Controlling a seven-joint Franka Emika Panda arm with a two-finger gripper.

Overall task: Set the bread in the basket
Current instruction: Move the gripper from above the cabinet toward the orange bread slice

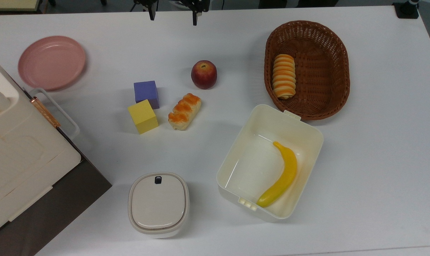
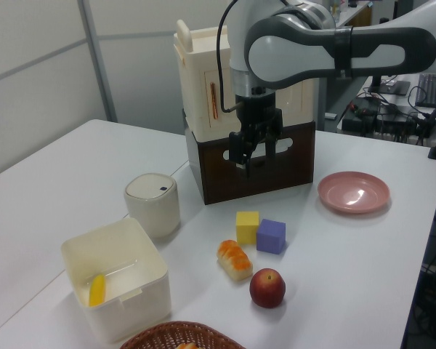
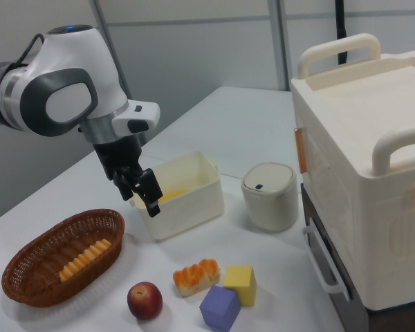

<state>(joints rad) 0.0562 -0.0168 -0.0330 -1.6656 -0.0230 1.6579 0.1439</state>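
arm raised, fingers (image 3: 142, 191) parted (pointing down), above table (image 3: 214, 117)

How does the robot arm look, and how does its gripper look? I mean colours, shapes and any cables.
The arm has rounded white shells with dark grey joint covers; a small blue light sits on top of one joint in the right view. A thin black cable runs along it in the left view. The gripper is black, with two slim straight fingers below a white wrist block.

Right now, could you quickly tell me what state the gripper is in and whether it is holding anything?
Gripper: open, holding nothing, raised above the table; the bread lies untouched beside the yellow cube.
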